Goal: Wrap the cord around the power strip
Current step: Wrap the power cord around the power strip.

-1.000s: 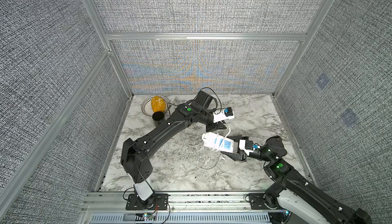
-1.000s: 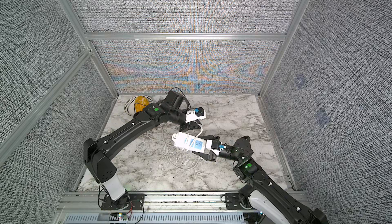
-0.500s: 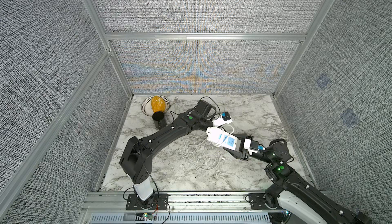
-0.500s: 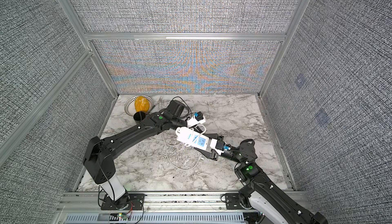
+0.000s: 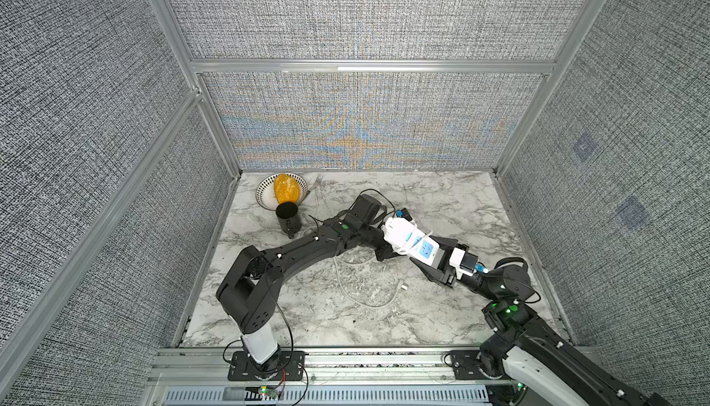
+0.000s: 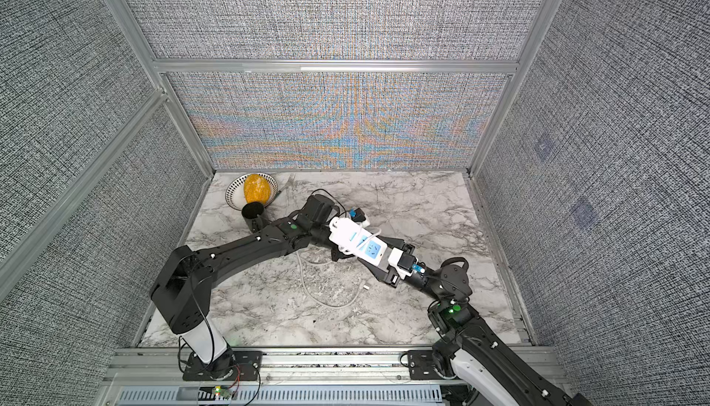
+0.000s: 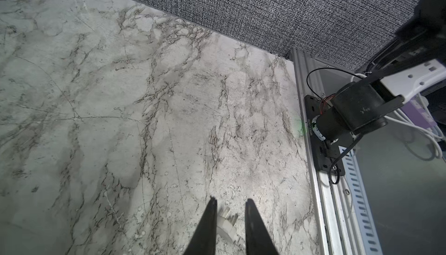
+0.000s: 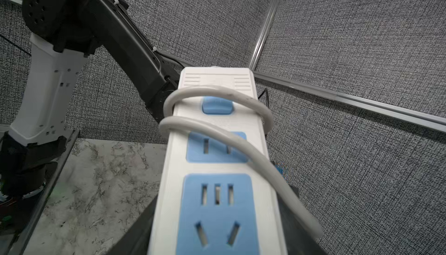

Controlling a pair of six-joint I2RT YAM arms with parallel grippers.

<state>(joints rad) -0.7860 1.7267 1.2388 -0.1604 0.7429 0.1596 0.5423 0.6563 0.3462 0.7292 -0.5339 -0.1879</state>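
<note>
**Wrapping step, mid-course.** The right gripper [image 5: 435,259] is clamped on the socket end of the strip [image 5: 406,238]. It holds the strip clear of the tabletop [image 5: 442,200] near centre, free end pointing to 10 o'clock in both top views. Two turns of cord [image 8: 212,89] circle the strip: one crosses just beside the blue button [image 8: 217,105], the other slants over the first socket panel [image 8: 212,147] toward the right gripper. Both stand off the strip's edges, so they look loose. The rest of the cord lies on the tabletop at 7 o'clock of the strip, curving round to the plug [image 5: 403,286] at 6 o'clock. The left gripper [image 7: 228,217] sits under the strip, well above the tabletop. Its fingers [image 7: 207,227] stand narrowly apart with the plug seen between the tips, lying beyond them; whether cord runs through farther back cannot be told. A bowl [image 5: 261,196] and cup [image 5: 289,220] at 10 o'clock are well apart from the work.

To do the step well, in judgement: take the slack close to the strip, not near the plug, and draw it snug before each pass. Lay every new turn just beside the last, working toward the right gripper but stopping short of its jaws. Hold the strip steady and do not let the two arms cross. Much cord is yet to be wound.
</note>
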